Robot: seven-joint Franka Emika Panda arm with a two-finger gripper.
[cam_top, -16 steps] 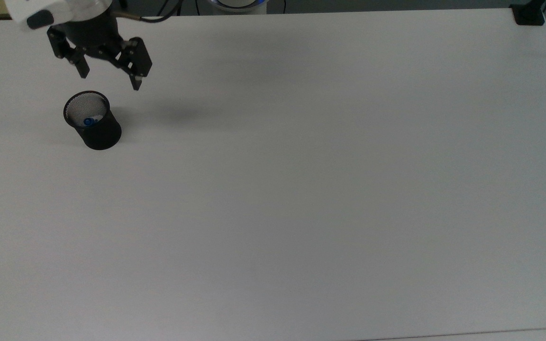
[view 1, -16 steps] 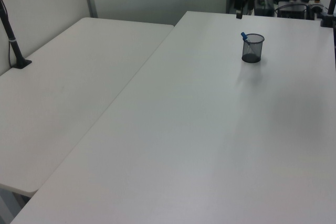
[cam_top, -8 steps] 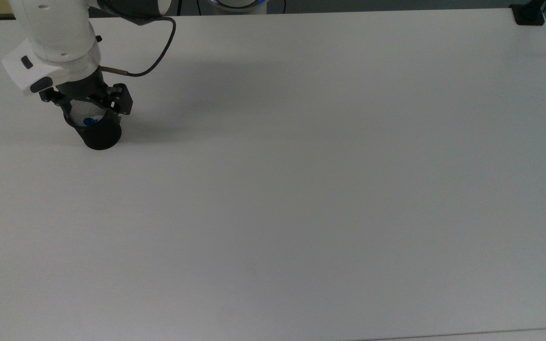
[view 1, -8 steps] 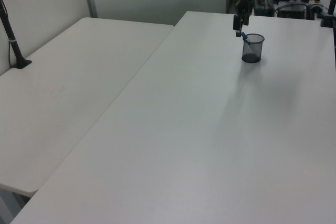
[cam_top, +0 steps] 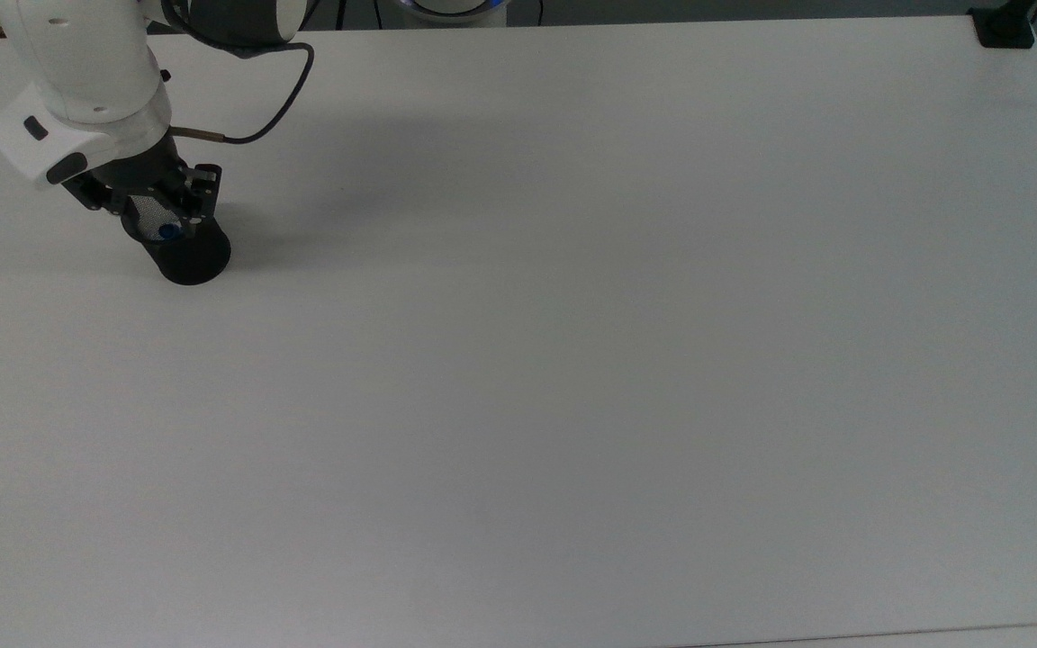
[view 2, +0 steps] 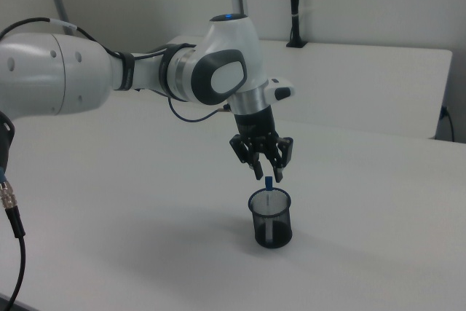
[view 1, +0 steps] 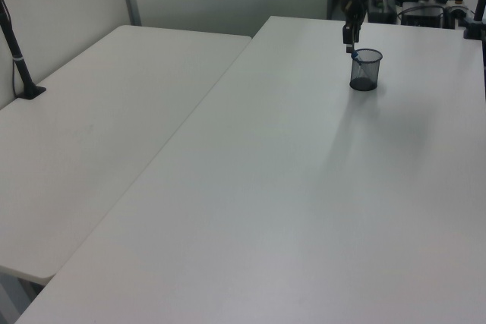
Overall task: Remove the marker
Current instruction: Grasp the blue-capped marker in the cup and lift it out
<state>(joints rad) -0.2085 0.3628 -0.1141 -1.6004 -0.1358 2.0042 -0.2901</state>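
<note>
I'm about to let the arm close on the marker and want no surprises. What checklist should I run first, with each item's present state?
1. Slim white marker with blue cap stands in the black mesh cup, cap above the rim: ok.
2. Claw sits directly above the cap: ok.
3. Claw fingers are apart, ready to close: ok.
4. Fingers are low enough to straddle the cap: ok in the right view; their tips sit just below its top.
5. Cup stands upright on the white table: ok.
6. Fingers will miss the cup rim: cannot tell.
</note>
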